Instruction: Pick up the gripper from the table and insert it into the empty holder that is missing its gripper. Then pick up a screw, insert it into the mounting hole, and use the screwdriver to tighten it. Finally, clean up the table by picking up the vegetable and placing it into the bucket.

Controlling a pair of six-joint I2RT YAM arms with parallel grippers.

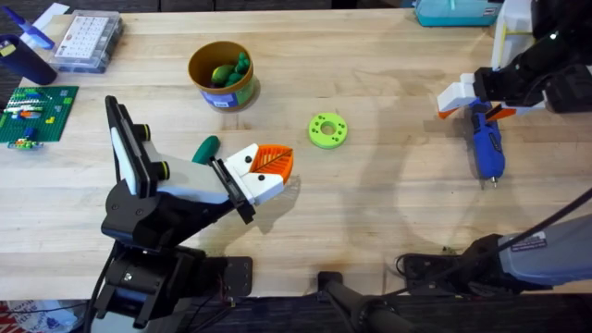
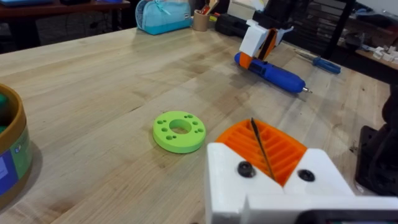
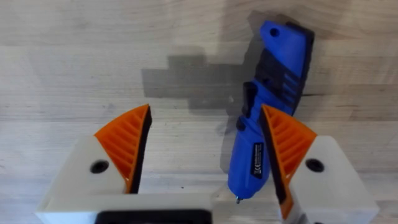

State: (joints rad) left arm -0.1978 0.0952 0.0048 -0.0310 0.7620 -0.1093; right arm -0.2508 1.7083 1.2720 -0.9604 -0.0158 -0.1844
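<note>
**Q:** Closest to the overhead camera, what was seen?

**A:** Low on the near left, the left arm was seen large, with the left gripper (image 1: 262,175) over the near-middle of the wooden table (image 1: 388,222). Its white fingers were pressed together, orange ribbed pads meeting with nothing between them.

**Q:** And the other arm?

**A:** On the far right, the right gripper (image 1: 467,100) was spread wide. In its wrist view the blue screwdriver (image 3: 266,112) was lying flat on the table between the orange pads (image 3: 127,142), close to one pad; it could not be told whether that pad touched it. It was not clamped.

**Q:** Where was the vegetable found?

**A:** A dark green vegetable (image 1: 205,148) was lying on the table just beside the left gripper. The mustard-yellow bucket (image 1: 220,76) stood farther back on the left, with green items already inside. A lime-green disc with holes (image 1: 327,129) was lying near the middle.

**Q:** How far along was the task judged to be?

**A:** No holder, screw or mounting hole could be made out, so those steps could not be confirmed. With the screwdriver lying on the table, the work was judged to be around the clean-up stage, with one vegetable left to be lifted into the bucket.
</note>
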